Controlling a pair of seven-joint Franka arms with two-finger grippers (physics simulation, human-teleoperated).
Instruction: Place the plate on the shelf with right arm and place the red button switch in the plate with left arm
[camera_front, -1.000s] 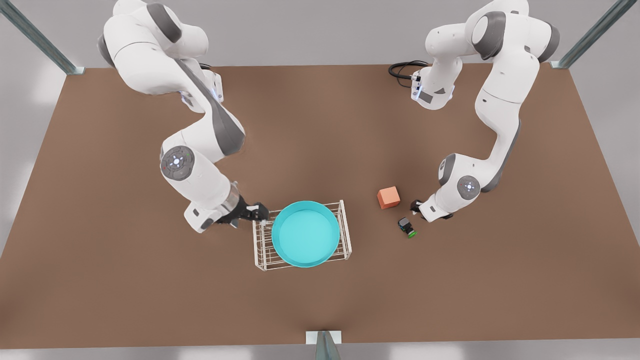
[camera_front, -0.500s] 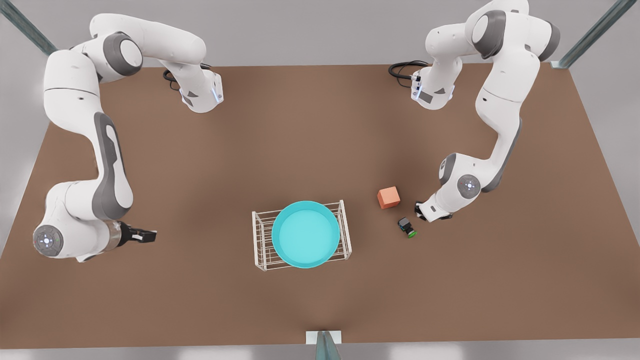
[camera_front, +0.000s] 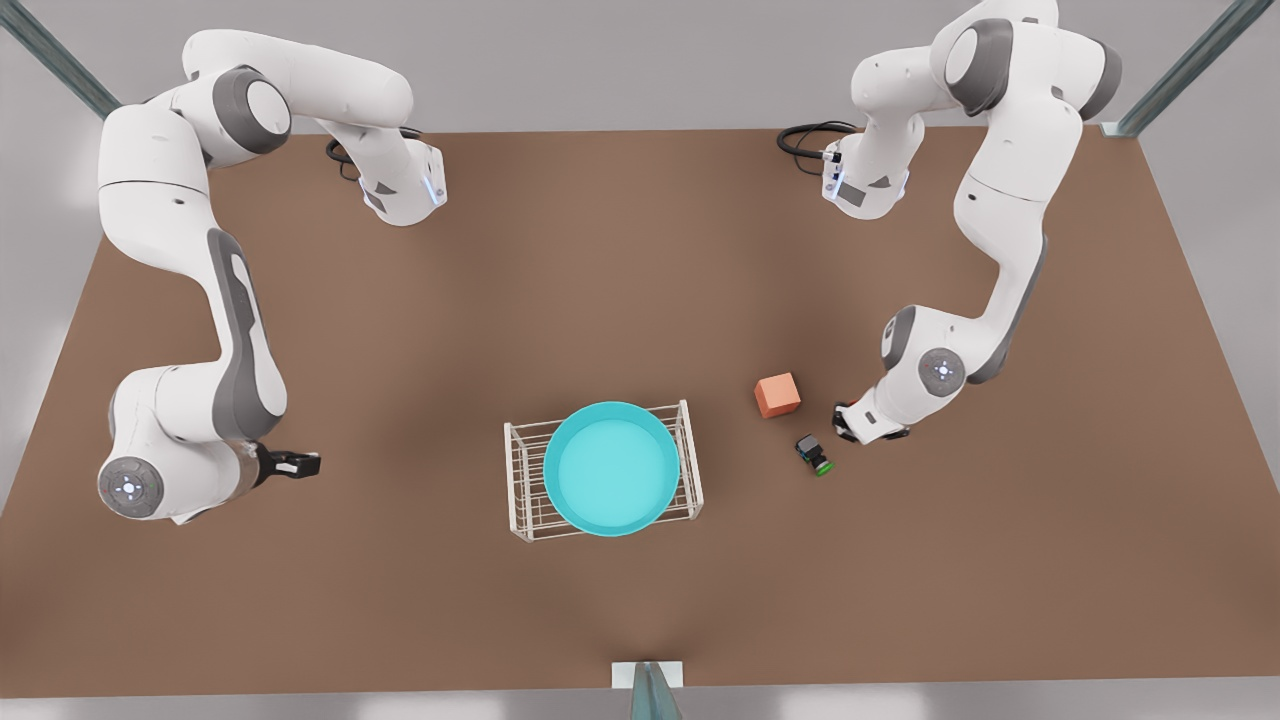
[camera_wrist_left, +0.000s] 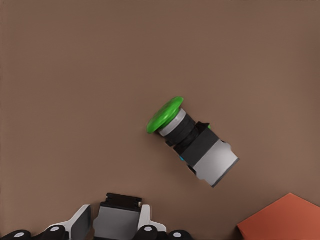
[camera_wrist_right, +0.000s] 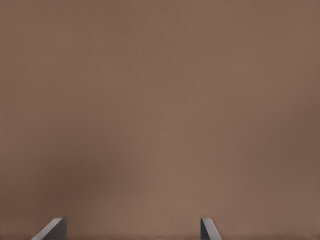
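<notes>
Already, the plate (camera_front: 611, 468) is sitting on top of the shelf (camera_front: 520, 480), nearest the camera, so the first step is reading as done. The right hand (camera_front: 305, 463) is waiting well apart at the front view's left, fingers spread and gripping nothing. Farther back, the left hand (camera_front: 843, 420) is hovering low over the table (camera_front: 640, 250), clamping what appears to be the red button switch (camera_wrist_left: 119, 220), beside the green-capped switch (camera_front: 815, 453) and orange cube (camera_front: 777, 394). Carrying it to the plate is remaining.
</notes>
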